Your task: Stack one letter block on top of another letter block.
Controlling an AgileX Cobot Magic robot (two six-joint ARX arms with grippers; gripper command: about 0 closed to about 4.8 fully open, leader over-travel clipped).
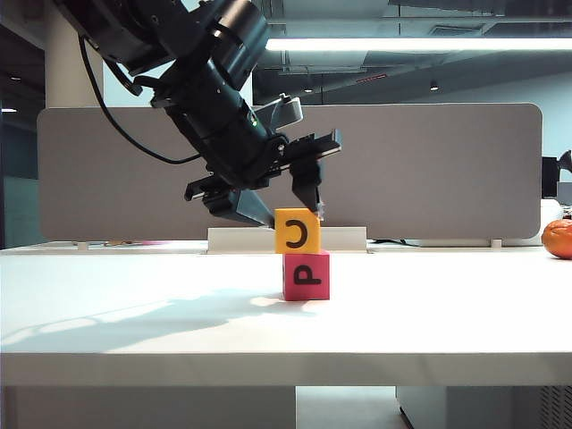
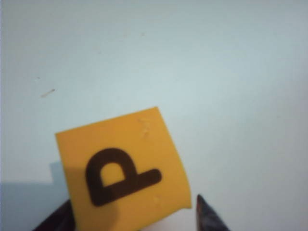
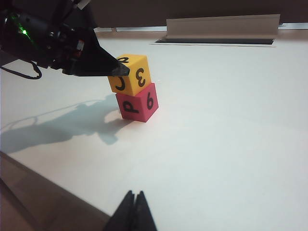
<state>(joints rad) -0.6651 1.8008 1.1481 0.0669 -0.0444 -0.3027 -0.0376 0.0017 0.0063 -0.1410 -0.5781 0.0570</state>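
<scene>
The yellow-orange letter block (image 1: 297, 231) rests on top of the pink-red letter block (image 1: 307, 275) near the middle of the white table (image 1: 134, 313). An upside-down "C" faces the exterior camera on the yellow one, a sideways "P" on the pink one. My left gripper (image 1: 293, 217) straddles the yellow block (image 2: 126, 166) from above and is open, and a gap shows beside one fingertip (image 2: 202, 207). In the right wrist view the stack, yellow block (image 3: 130, 73) over pink block (image 3: 137, 104), stands well ahead of my right gripper (image 3: 134, 195), which is shut and empty.
An orange fruit (image 1: 559, 239) lies at the table's far right. A grey partition (image 1: 447, 170) and a low white tray (image 1: 340, 238) line the back edge. The table's near edge (image 3: 57, 185) runs close to my right gripper.
</scene>
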